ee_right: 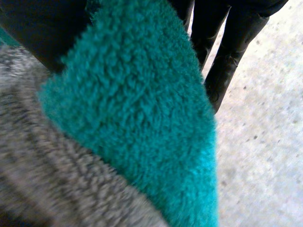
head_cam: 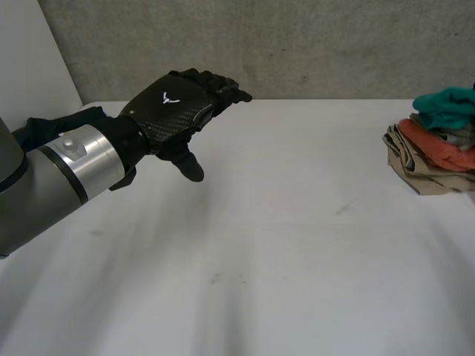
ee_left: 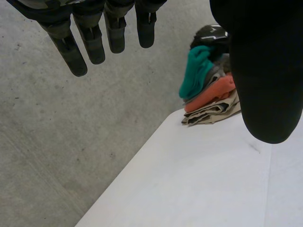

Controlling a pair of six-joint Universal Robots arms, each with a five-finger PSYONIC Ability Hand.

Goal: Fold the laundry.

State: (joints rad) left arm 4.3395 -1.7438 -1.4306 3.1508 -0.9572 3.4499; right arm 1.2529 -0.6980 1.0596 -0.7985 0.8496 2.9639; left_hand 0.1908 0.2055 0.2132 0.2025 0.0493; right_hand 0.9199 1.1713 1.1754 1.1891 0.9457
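Note:
A pile of laundry sits at the table's far right edge: a fluffy teal cloth (head_cam: 445, 107) on top, an orange cloth (head_cam: 438, 148) under it, a beige one (head_cam: 423, 174) at the bottom. My left hand (head_cam: 174, 107) hovers over the table's left side, far from the pile, fingers straight and empty; its thumb (ee_left: 265, 71) points down toward the table. My right hand (ee_left: 210, 33) is moving close by the pile. In the right wrist view the teal cloth (ee_right: 142, 118) runs up between its thumb and fingers (ee_right: 232, 47), pinched there, above a grey cloth (ee_right: 47, 165).
The white table (head_cam: 260, 245) spreads bare between my left hand and the pile. A grey concrete wall (head_cam: 297, 44) stands behind the table's far edge. Concrete floor (ee_left: 57, 142) lies beyond the table edge beside the pile.

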